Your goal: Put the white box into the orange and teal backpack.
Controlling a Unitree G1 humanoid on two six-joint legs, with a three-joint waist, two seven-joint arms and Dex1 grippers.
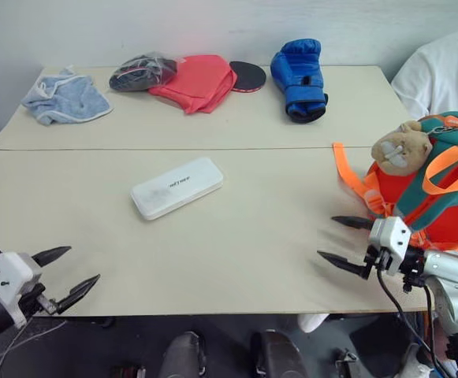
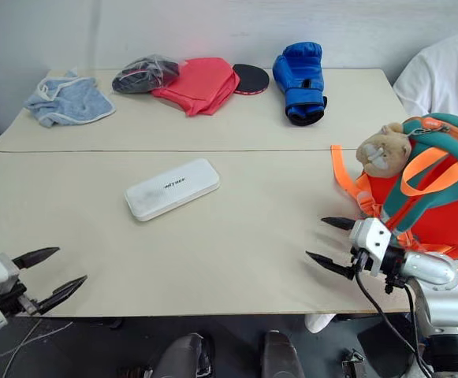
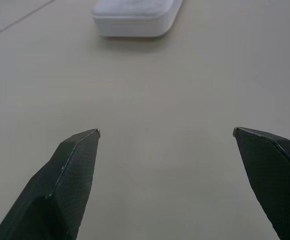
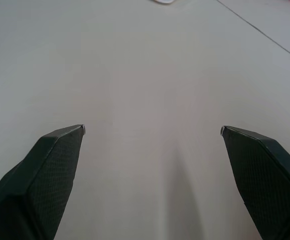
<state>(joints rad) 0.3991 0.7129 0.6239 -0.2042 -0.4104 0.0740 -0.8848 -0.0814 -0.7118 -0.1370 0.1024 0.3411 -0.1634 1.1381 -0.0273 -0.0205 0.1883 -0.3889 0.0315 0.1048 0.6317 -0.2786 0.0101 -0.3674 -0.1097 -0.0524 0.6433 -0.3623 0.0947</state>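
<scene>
Box [image 1: 176, 187] lies flat on the desk [image 1: 236, 244] left of centre in the left eye view, well apart from both grippers. Backpack [image 1: 437, 189] sits at the right edge, a plush toy [image 1: 400, 147] on its top. Left gripper [image 1: 65, 274], lower left, and right gripper [image 1: 345, 242], lower right beside the backpack, both stand wide and empty. In the left wrist view, the box's end shows at the top edge beyond spread fingers [image 3: 67, 175]. In the right wrist view, fingers [image 4: 50, 170] are spread over bare desk.

Two beige tables [image 1: 252, 260] are sitting edge to edge, filling most of the frame; a pale wall [image 1: 213, 27] is running along the top.
</scene>
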